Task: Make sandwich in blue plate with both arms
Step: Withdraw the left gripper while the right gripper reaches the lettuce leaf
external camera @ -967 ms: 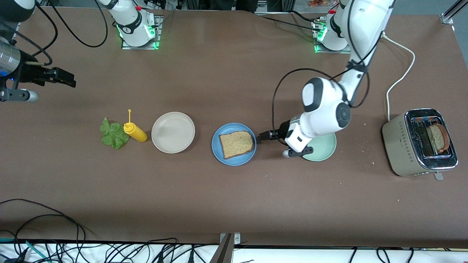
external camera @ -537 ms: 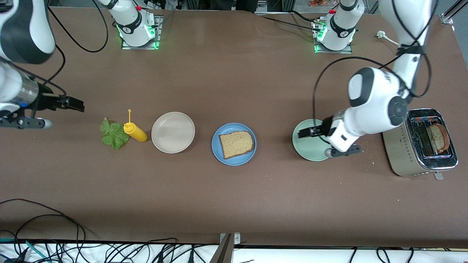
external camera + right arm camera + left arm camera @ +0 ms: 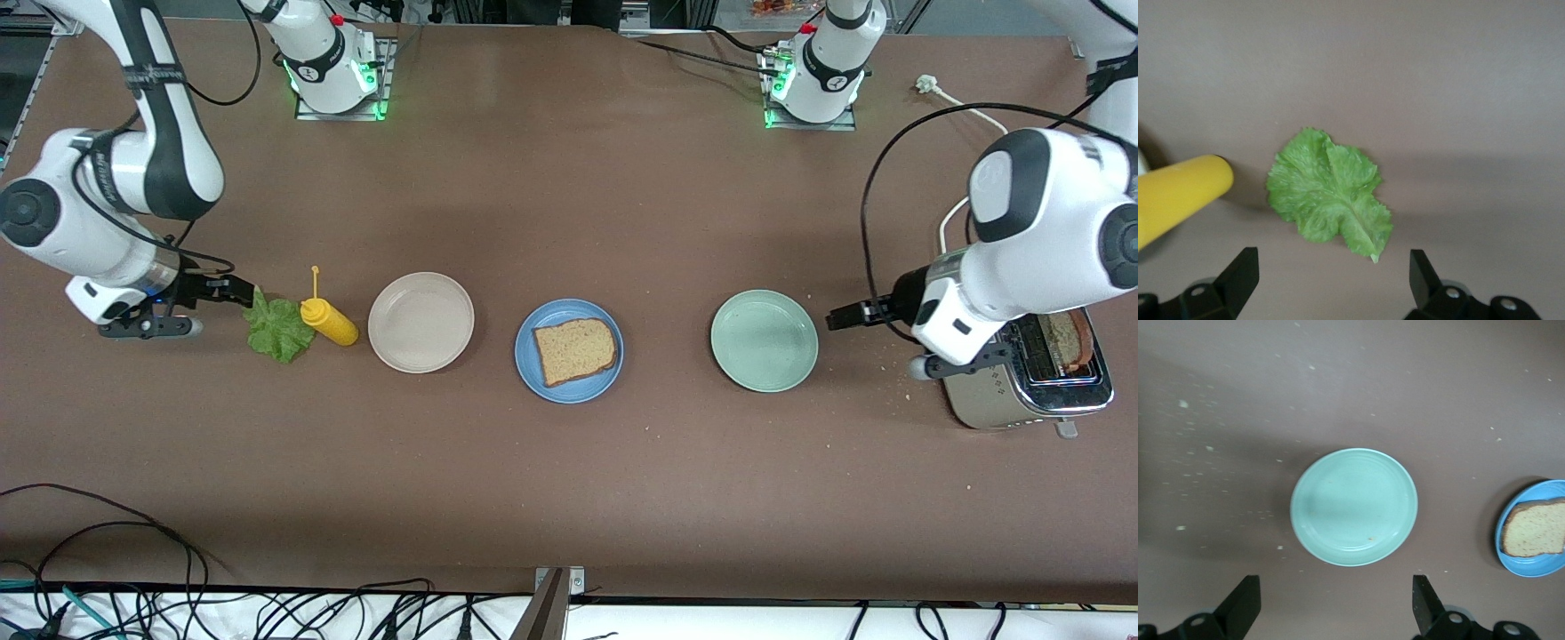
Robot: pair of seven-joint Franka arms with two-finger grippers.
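Over lettuce leaf [image 3: 1330, 195]: right pincer [image 3: 1328, 283] spread, empty; descend straight, pinch leaf edge (avoid mustard bottle [image 3: 327, 321]). Left pincer [image 3: 1335, 607] spread, near toaster [image 3: 1022, 378].

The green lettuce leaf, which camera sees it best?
The right wrist view: the ruffled green lettuce leaf fills the middle, its veins and frilly edge plain. The front view shows it small, beside the yellow squeeze bottle. The left wrist view does not show it.

Matt brown table [image 3: 569, 213]; smooth matt blue plate [image 3: 531, 369]; shiny metal toaster [image 3: 996, 400]; glossy yellow bottle [image 3: 331, 324].
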